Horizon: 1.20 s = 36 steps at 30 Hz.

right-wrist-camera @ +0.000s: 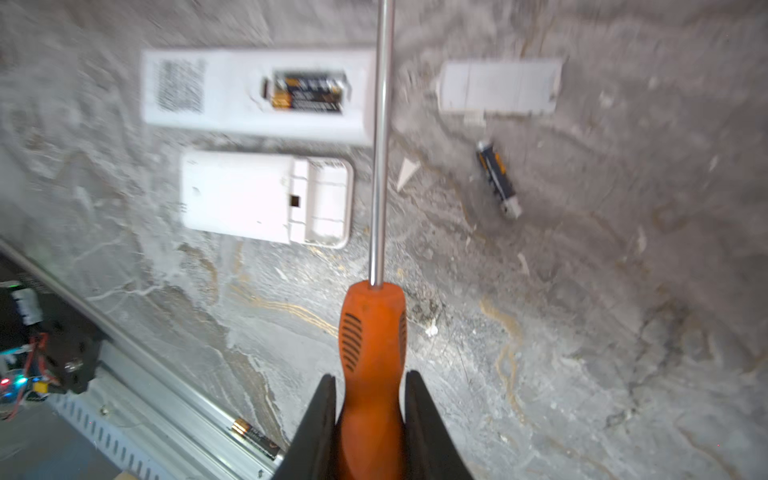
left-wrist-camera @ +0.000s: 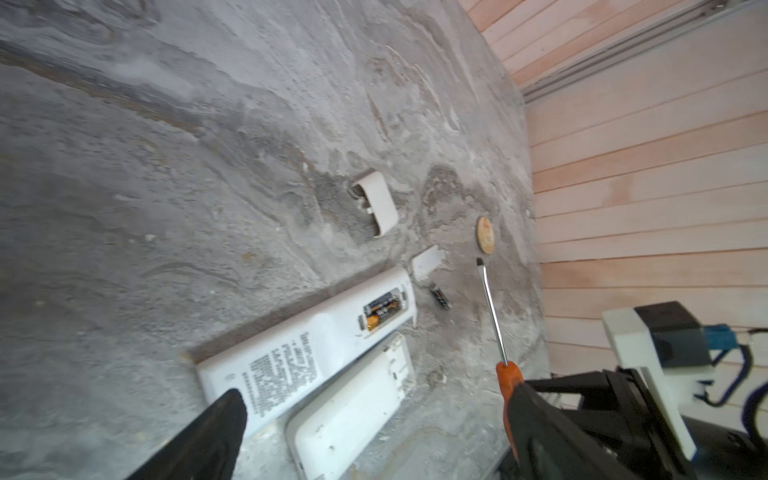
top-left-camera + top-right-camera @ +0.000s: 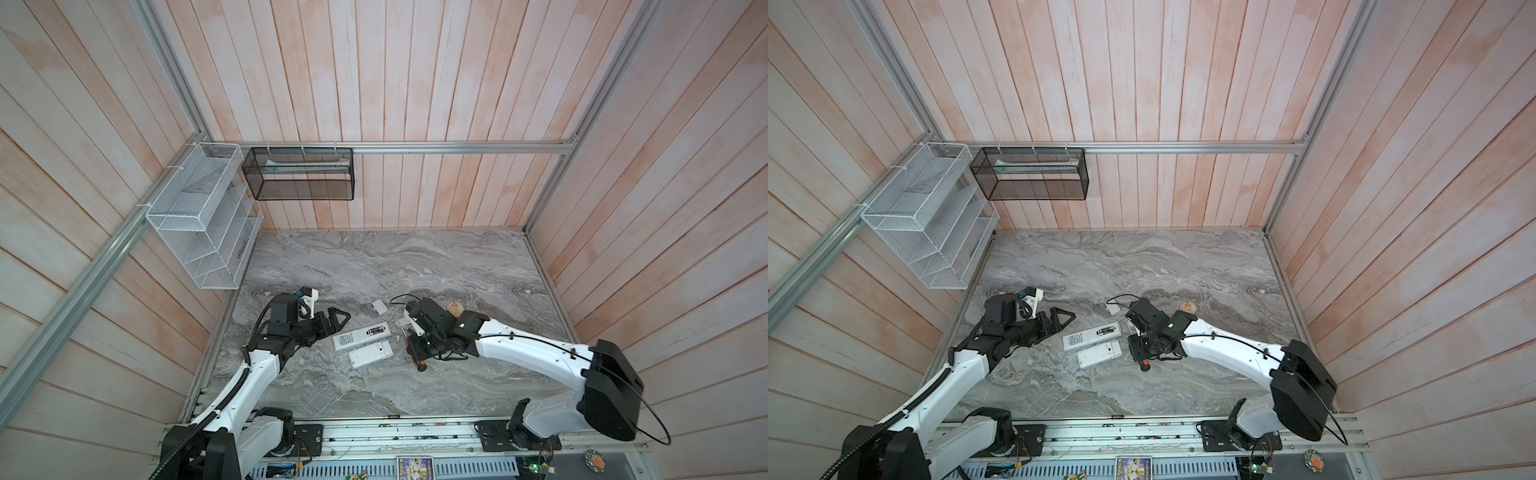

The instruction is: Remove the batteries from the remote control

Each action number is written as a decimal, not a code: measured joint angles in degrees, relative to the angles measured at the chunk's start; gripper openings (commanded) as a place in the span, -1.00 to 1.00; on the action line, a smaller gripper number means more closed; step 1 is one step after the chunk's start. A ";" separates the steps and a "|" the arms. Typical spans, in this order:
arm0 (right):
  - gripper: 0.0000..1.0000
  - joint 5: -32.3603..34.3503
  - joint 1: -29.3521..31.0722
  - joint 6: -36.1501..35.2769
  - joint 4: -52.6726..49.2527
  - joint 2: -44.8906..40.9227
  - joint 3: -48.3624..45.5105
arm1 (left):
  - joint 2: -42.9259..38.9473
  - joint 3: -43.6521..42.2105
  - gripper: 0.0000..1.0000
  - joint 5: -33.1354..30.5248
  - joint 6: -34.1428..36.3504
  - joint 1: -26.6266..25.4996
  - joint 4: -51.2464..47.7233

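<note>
Batteries (image 1: pixel 309 91): dark cells with yellowish marking, lying in the open compartment at one end of the long remote (image 1: pixel 257 93), which is back side up on the bench (image 3: pixel 415 270).
Loose battery (image 1: pixel 496 176): on the bench just past the long remote's compartment end; in the left wrist view it lies between that end and the screwdriver (image 1: pixel 370 332) shaft.
Rail battery (image 1: pixel 253 436): in the metal rail (image 1: pixel 174 399) at the bench's edge, well apart from the long remote.
Right hand (image 1: pixel 370 376): clenched on the screwdriver's orange handle, off the long remote's compartment end, touching no battery.
Right arm (image 3: pixel 532 345): reaching in low from the right, wrist bent down, the shaft running crosswise past the long remote's end.
Left hand (image 3: pixel 338 320): released, fingers wide with nothing between them, by the long remote's printed end, opposite the batteries.
Left arm (image 3: pixel 262 361): stretched in from the left, forearm low, hand aimed toward the long remote.
</note>
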 measured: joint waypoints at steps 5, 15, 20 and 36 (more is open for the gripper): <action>-0.90 -8.22 -2.93 -5.57 8.41 -10.23 -3.91 | -2.67 0.37 1.00 9.29 -4.61 0.00 5.62; -0.95 -33.16 -9.64 -7.96 19.30 -12.96 -4.66 | -4.76 2.03 1.00 22.99 -17.68 -1.07 27.56; -0.96 -43.98 -10.82 -3.34 27.56 -12.96 -5.33 | -4.39 3.32 0.95 25.57 -21.49 -5.95 35.87; -0.98 -59.78 -11.32 7.26 39.71 -10.84 -5.70 | -1.86 6.12 0.04 25.18 -30.38 -13.14 55.25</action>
